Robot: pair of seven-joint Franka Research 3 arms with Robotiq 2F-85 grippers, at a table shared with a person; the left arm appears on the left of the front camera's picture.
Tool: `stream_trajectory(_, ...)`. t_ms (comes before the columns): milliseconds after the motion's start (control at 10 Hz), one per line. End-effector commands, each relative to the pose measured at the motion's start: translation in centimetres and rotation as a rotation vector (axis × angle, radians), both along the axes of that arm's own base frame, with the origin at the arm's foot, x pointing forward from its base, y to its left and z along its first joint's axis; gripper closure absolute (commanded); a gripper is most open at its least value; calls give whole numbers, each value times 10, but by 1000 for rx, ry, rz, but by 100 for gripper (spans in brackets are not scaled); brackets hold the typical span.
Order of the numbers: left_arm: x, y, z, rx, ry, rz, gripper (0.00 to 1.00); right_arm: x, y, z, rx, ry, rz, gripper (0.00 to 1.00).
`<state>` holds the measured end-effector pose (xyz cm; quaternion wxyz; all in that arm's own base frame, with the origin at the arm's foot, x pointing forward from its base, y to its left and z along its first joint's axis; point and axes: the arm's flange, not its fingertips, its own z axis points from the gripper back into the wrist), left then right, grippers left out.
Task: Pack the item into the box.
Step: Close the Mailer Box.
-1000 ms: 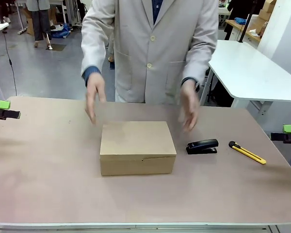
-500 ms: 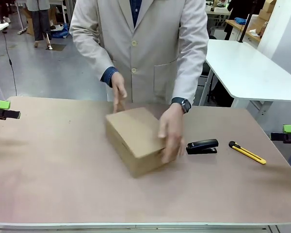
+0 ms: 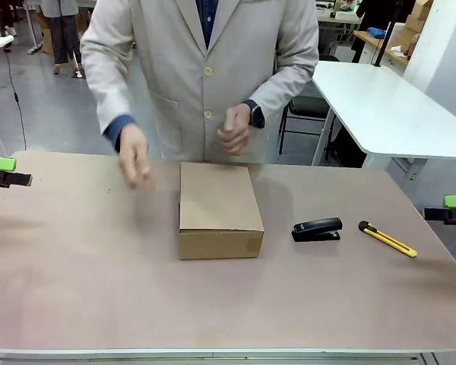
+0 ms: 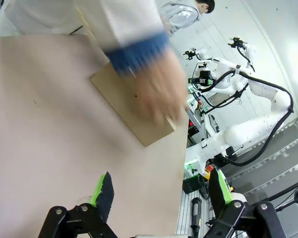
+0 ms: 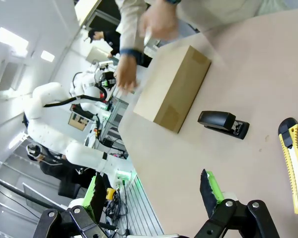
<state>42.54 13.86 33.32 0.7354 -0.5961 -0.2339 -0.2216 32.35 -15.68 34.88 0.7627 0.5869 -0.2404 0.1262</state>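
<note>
The box (image 3: pixel 219 207) lies shut in the middle of the table, a short side facing me; it also lies in the left wrist view (image 4: pixel 120 101) and the right wrist view (image 5: pixel 173 88). The navy pouch is out of sight. The person's hands (image 3: pixel 134 159) hover just off the box, one over the table to its left, the other (image 3: pixel 233 132) held at the chest. My left gripper (image 3: pixel 4 171) hangs open at the far left edge, its fingers (image 4: pixel 104 189) apart around nothing. My right gripper (image 3: pixel 450 207) stands open at the far right, nothing between its fingers (image 5: pixel 208 188).
A black stapler (image 3: pixel 317 229) lies right of the box, and a yellow utility knife (image 3: pixel 387 238) beyond it; both also show from the right wrist, stapler (image 5: pixel 223 124) and knife (image 5: pixel 294 161). A white table (image 3: pixel 387 106) stands behind at the right.
The person has turned the shut box a quarter turn, so a short side now faces me, and lifted both hands off it. Neither gripper has moved.
</note>
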Motion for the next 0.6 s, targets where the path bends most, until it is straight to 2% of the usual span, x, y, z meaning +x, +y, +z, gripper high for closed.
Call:
stream_trajectory(0,-6,-1,1,5,-19,-4,0,-4,3,1,-5,-8,14,0)
stream_trajectory(500,-6,-1,1,5,-19,-4,0,-4,3,1,-5,-8,14,0)
